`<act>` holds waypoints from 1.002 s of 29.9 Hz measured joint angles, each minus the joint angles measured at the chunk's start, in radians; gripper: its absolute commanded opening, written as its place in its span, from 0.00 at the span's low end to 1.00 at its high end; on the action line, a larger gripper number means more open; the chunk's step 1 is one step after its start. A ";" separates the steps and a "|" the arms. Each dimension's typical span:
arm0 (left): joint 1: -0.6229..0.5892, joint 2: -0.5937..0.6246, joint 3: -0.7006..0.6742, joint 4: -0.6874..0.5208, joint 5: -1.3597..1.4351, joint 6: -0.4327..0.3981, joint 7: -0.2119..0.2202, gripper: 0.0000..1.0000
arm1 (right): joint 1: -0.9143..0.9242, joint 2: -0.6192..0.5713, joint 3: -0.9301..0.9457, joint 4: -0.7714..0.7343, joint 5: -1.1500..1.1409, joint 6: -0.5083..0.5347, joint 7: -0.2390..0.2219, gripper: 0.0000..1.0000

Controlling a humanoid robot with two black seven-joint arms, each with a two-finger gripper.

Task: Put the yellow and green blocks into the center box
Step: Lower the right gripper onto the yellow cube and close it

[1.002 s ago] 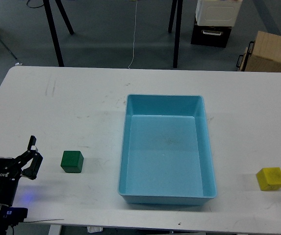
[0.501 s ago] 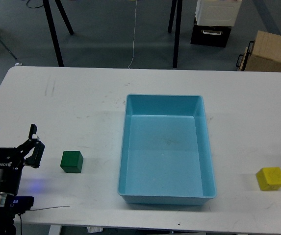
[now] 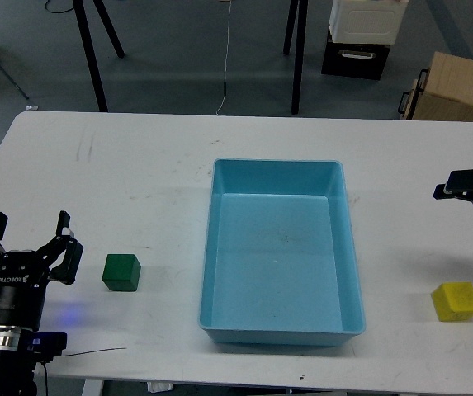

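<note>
Box [image 3: 281,326] sits mid-table, its long axis running away from the robot, green block [image 3: 121,271] to its left and yellow block [image 3: 456,300] to its right. Left gripper [image 3: 30,235], jaws apart, hovers just left of the green block. Right gripper [image 3: 467,183] enters above the yellow block; I cannot tell how its jaws stand.

Dark green cube block [image 3: 121,272] near left, yellow cube block [image 3: 456,300] near right, light blue plastic box [image 3: 281,251] centre, on white tabletop [image 3: 137,181] with grey scuffs. Both grippers black.
</note>
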 measured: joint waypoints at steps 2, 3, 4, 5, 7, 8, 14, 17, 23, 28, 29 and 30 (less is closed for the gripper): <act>-0.013 0.000 0.003 0.000 0.000 0.000 0.000 1.00 | 0.055 0.003 -0.112 0.002 -0.076 0.001 -0.003 1.00; -0.019 0.000 0.005 0.001 0.000 0.000 0.000 1.00 | 0.070 0.005 -0.157 0.002 -0.113 0.001 -0.004 1.00; -0.027 0.000 0.006 0.002 0.001 0.000 0.000 1.00 | 0.077 0.009 -0.190 0.002 -0.143 0.001 -0.004 1.00; -0.033 0.000 0.007 0.003 0.001 0.000 0.001 1.00 | 0.078 0.017 -0.211 0.001 -0.161 0.001 -0.004 1.00; -0.044 0.000 0.008 0.005 0.006 0.000 0.002 1.00 | 0.076 0.053 -0.240 0.000 -0.182 0.001 -0.004 1.00; -0.047 0.000 0.008 0.005 0.011 0.000 0.002 1.00 | 0.073 0.071 -0.248 -0.002 -0.186 0.001 -0.004 1.00; -0.066 0.000 0.010 0.018 0.046 0.000 0.002 1.00 | 0.062 0.150 -0.285 -0.055 -0.189 0.001 -0.004 1.00; -0.070 0.000 0.010 0.026 0.049 0.000 0.002 1.00 | 0.062 0.187 -0.307 -0.067 -0.188 0.001 -0.006 1.00; -0.071 0.000 0.010 0.029 0.050 0.000 0.002 1.00 | 0.063 0.198 -0.360 -0.068 -0.188 0.001 -0.027 1.00; -0.069 0.000 0.010 0.030 0.050 0.000 0.002 1.00 | 0.058 0.213 -0.386 -0.064 -0.187 0.001 -0.028 0.67; -0.068 0.000 0.010 0.030 0.050 0.000 0.002 1.00 | 0.058 0.214 -0.387 -0.064 -0.187 0.001 -0.028 0.42; -0.068 0.000 0.010 0.030 0.050 0.000 0.002 1.00 | 0.059 0.214 -0.388 -0.062 -0.187 0.001 -0.029 0.28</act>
